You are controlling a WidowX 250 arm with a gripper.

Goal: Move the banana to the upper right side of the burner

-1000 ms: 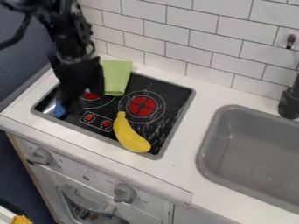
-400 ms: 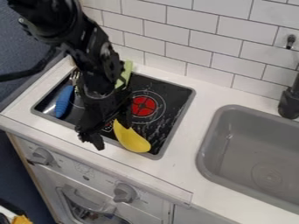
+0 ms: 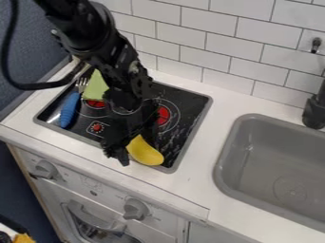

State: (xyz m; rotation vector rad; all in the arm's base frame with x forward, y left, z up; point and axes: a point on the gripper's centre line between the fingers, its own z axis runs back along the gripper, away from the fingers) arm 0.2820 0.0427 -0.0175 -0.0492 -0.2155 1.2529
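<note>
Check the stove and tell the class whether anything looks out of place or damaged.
The cloth reaches onto the left burner, an odd place for fabric. Pale streaks mark the stove's right side; they may be scuffs or glare. Nothing looks spilled.

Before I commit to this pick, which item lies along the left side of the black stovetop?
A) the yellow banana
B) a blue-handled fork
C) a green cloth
B: the blue-handled fork lies along the left side of the black stovetop, tines toward the tiled wall.
</note>
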